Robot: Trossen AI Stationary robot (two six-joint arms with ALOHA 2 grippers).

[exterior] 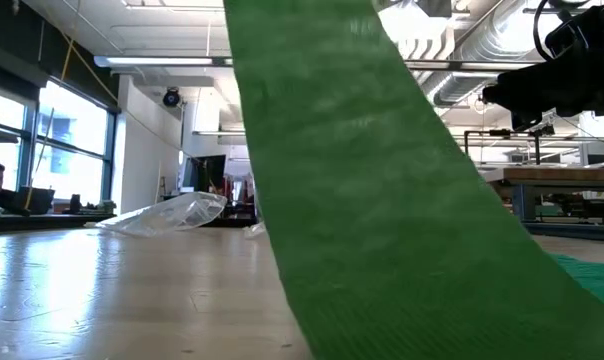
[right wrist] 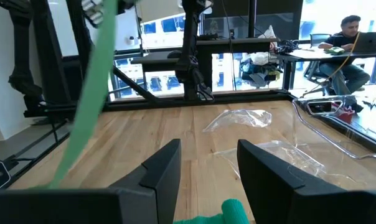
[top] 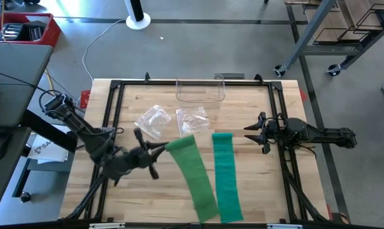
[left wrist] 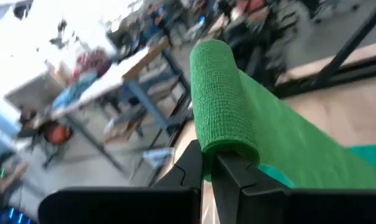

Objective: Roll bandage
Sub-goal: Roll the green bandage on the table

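Clamped on the rolled end of a bright green, woven elastic bandage (left wrist: 222,102), the left gripper (top: 159,150) sits above the left-centre of the light wooden table (top: 255,184) with its 2 dark fingers pressed together around the fabric. From that roll the loose strip runs diagonally down toward the table's near edge, where its far end lies flat; in the low view it rises as a wide slanted band. Just beside it lies a second, teal-green bandage strip (top: 226,175), flat and straight. The right gripper (top: 254,132) hovers to the right of the strips, fingers apart and holding nothing. 2 crumpled clear plastic bags (top: 153,119) rest behind the bandages, near a clear plastic tray (top: 200,93) at the table's far edge.
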